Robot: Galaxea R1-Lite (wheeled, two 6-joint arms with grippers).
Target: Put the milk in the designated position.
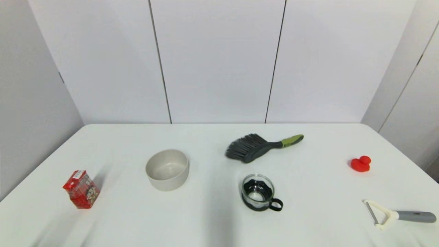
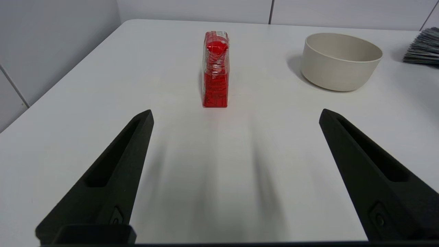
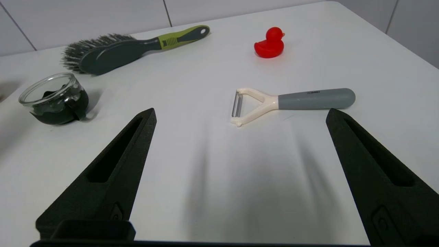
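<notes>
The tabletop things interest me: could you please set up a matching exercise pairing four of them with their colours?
Things:
1. milk
2. bowl
3. brush
4. peeler

Colours:
A. cream head, grey handle
B. red with cartoon print
C. plain beige
D. dark grey with green handle

Pairs: 1-B, 2-C, 3-D, 4-A

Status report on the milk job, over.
Left gripper open, short of small red milk carton. Right gripper open, idle. Carton upright, untouched; path clear, beige bowl off to one side.
</notes>
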